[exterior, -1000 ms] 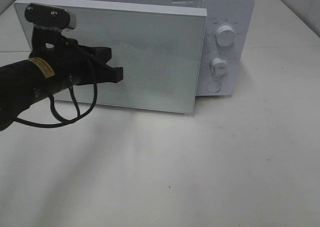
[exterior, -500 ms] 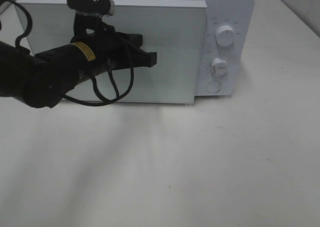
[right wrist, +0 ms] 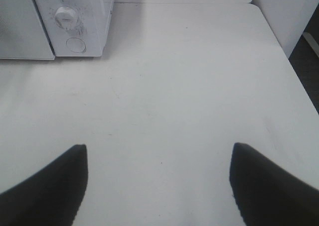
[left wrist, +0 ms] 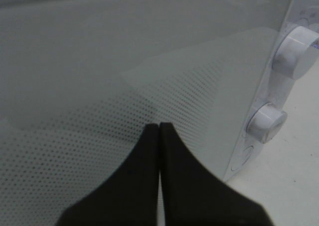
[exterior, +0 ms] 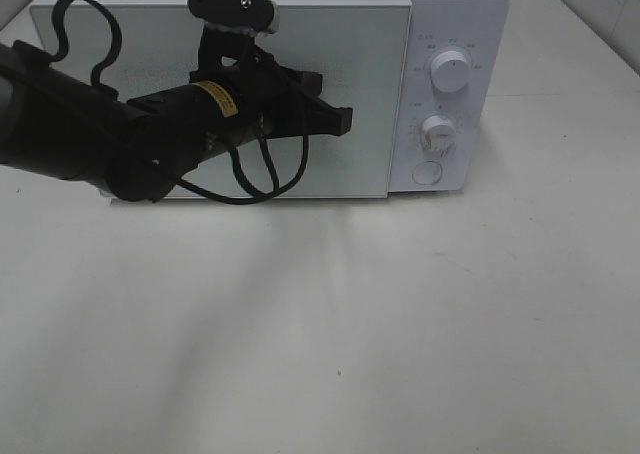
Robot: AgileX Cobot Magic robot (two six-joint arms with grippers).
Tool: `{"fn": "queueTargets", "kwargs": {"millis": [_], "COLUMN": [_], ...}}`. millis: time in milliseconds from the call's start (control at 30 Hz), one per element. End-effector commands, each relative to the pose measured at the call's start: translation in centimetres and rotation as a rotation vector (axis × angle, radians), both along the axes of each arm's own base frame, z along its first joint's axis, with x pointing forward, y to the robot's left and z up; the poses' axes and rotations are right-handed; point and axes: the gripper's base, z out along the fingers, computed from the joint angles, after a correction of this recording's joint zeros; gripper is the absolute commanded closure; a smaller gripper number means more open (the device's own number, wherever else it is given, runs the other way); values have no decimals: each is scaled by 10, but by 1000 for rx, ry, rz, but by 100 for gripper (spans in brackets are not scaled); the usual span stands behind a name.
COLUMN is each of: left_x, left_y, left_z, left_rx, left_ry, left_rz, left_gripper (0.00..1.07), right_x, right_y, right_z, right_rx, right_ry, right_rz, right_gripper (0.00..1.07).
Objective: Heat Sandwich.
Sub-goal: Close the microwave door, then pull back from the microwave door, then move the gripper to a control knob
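The sandwich is hidden from every view. A white microwave (exterior: 455, 14) stands at the back of the table, its frosted glass door (exterior: 360, 164) flat against the front, apparently closed. My left gripper (exterior: 347, 121) is shut and empty, its black fingertips pressed together against or just off the door (left wrist: 99, 76). In the left wrist view the joined fingers (left wrist: 158, 129) point at the dotted glass, near the two knobs (left wrist: 266, 122). My right gripper (right wrist: 158, 151) is open over bare table, with nothing between its fingers.
Two round knobs (exterior: 450, 74) and a round button (exterior: 427, 172) sit on the microwave's right panel. A white table (exterior: 400, 334) spreads in front. The right wrist view shows the table's right edge (right wrist: 294, 76) and the microwave's corner (right wrist: 75, 32).
The microwave door has swung from ajar to flat against the front. My shut left gripper moved right and toward the microwave with it. The right gripper has not visibly moved.
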Motion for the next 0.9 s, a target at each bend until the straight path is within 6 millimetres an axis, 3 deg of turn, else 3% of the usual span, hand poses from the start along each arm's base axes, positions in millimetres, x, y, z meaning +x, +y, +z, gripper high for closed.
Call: {"fn": "queueTargets", "kwargs": {"millis": [33, 267, 900], "left_x": [17, 30, 21], "left_y": [5, -3, -2], "left_z": [9, 13, 14], "left_rx": [-74, -67, -55], "left_ry": [-20, -26, -18], "left_rz": [109, 115, 98], "left_gripper": [107, 107, 107], "right_x": [-4, -4, -4], "right_y": [0, 0, 0], "right_z": [0, 0, 0], "right_rx": [-8, -8, -8], "right_ry": [-36, -36, -36], "right_rz": [1, 1, 1], "right_gripper": [32, 32, 32]}}
